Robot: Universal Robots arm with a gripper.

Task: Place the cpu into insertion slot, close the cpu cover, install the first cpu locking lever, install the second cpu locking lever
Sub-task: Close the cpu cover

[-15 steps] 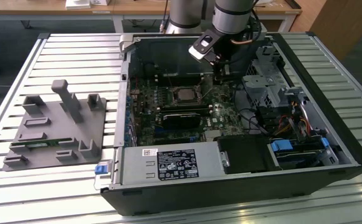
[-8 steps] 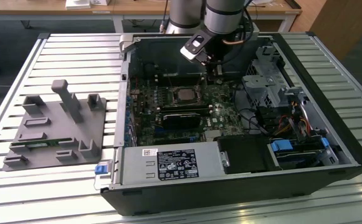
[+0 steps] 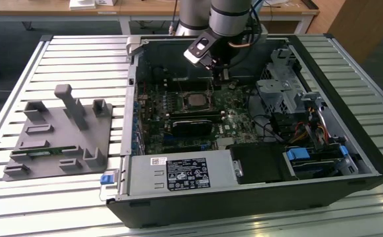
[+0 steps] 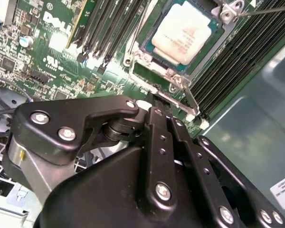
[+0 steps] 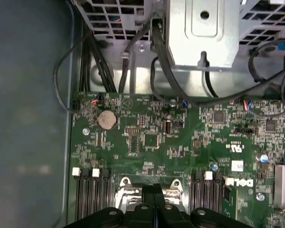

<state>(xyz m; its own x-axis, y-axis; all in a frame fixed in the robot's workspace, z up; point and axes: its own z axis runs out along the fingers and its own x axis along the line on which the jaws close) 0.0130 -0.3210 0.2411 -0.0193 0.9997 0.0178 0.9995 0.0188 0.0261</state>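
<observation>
pincer (image 4: 156, 100) — closed — near cpu (image 4: 183, 33)

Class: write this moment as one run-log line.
chip in socket | cover down around chip | hand shut, tips at socket's edge

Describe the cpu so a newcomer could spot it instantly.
Find the open black computer case on the slatted table, then the green motherboard inside it. Near the board's middle, between banks of long black memory slots, sits the cpu: a small flat square with a silvery-beige metal top, framed by the grey cpu cover.
</observation>
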